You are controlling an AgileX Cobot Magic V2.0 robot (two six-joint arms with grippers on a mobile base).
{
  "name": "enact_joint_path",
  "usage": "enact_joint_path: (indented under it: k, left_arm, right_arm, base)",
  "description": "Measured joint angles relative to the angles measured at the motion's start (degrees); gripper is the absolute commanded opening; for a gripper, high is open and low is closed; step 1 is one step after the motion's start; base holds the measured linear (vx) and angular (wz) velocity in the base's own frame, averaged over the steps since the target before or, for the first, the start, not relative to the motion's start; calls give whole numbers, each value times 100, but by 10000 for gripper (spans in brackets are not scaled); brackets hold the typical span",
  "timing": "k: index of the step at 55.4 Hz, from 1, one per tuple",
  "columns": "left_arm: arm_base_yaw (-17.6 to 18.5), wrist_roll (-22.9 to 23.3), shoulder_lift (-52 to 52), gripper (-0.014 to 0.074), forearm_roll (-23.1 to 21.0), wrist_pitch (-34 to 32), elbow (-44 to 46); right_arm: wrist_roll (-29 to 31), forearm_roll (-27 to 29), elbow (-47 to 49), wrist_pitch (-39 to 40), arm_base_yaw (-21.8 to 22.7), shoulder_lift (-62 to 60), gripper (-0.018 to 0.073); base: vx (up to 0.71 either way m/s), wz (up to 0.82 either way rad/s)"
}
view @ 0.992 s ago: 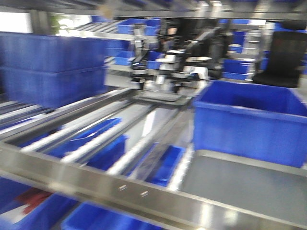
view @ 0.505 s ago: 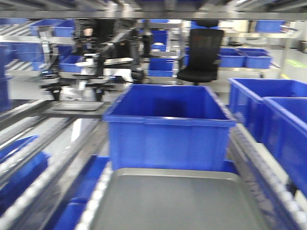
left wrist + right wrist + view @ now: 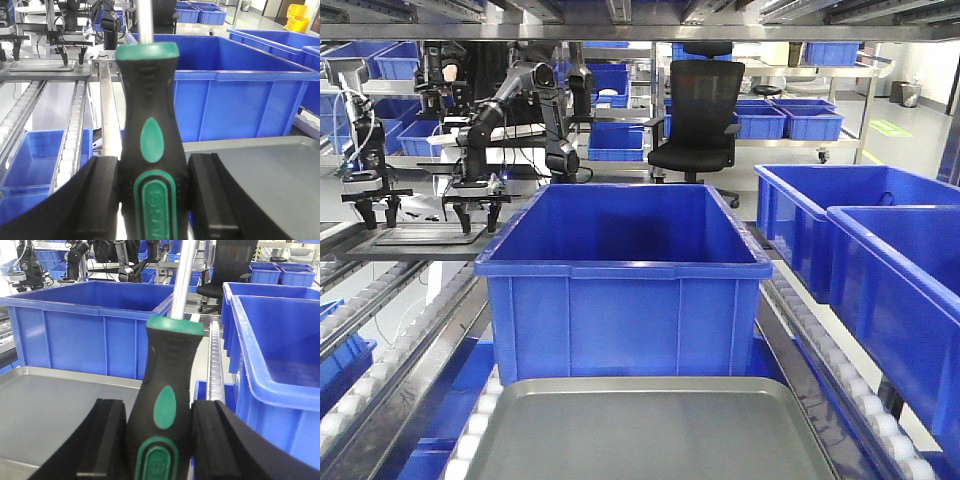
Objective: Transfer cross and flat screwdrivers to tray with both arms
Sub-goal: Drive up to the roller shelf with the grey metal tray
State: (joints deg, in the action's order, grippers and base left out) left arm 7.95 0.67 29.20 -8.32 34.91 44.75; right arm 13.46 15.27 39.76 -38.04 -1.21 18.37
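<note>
Setting: Workshop racking on all sides, roller lanes running forward, a black office chair (image 3: pixel 695 110) at the back and other robot arms (image 3: pixel 510 110) over a far bench.
Tray: the tray (image 3: pixel 640 430) sits low on the rollers, and what shows of its bed is bare. A deep blue bin (image 3: pixel 620 290) stands right behind it.
Left gripper: the left gripper (image 3: pixel 152 197) is clamped on the left screwdriver (image 3: pixel 150 120), pads (image 3: pixel 102 192) tight on both sides of the black-and-green handle.
Right gripper: same story here. The right gripper (image 3: pixel 160 440) has the right screwdriver (image 3: pixel 167 390) pinched between its pads (image 3: pixel 207 437).
Tray from the left gripper: off to its right and a little ahead, clear of the fingers.
Tray from the right gripper: off to its left, so the tray lies between the two.
Left tool axis: its long axis runs straight out from between the fingers. The handle is in the grip, the steel shaft points away from the wrist, and the tip is out of frame.
Right tool axis: also straight out from the grip, with the shaft leaning slightly right. The tip is out of frame again.
Cross or flat: cannot tell, as neither tip shows.
Done so far: by the look of it, both tools are picked up and held off the tray.
Left to do: bring each tool in over the tray, lay it down lengthwise and let go.
</note>
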Motion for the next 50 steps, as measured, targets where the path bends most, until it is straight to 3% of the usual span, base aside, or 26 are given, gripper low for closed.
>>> enact_joint_path:
  k: [50]
  left_arm:
    - [0, 0, 0, -3, 0, -12, 0]
  right_arm:
    - [0, 0, 0, 44, 0, 0, -8]
  base:
    - [0, 0]
